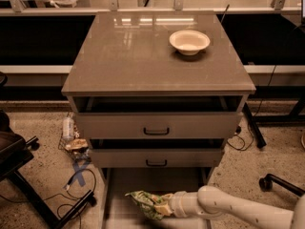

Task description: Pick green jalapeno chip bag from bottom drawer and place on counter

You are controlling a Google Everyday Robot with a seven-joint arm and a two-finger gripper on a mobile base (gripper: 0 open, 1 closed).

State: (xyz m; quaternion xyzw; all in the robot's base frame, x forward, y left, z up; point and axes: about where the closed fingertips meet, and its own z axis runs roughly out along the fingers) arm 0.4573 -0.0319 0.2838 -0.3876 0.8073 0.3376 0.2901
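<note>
Green jalapeno chip bag [143,200], crinkled, in gripper [161,208] above drawer [157,180]

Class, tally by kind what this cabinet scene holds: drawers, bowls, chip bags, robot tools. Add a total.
Drawers: 3 (top drawer, middle drawer, bottom drawer)
White bowl: 1, on the counter
Green jalapeno chip bag: 1
Tool: 1, at the bag, over the bottom drawer
Total: 6
</note>
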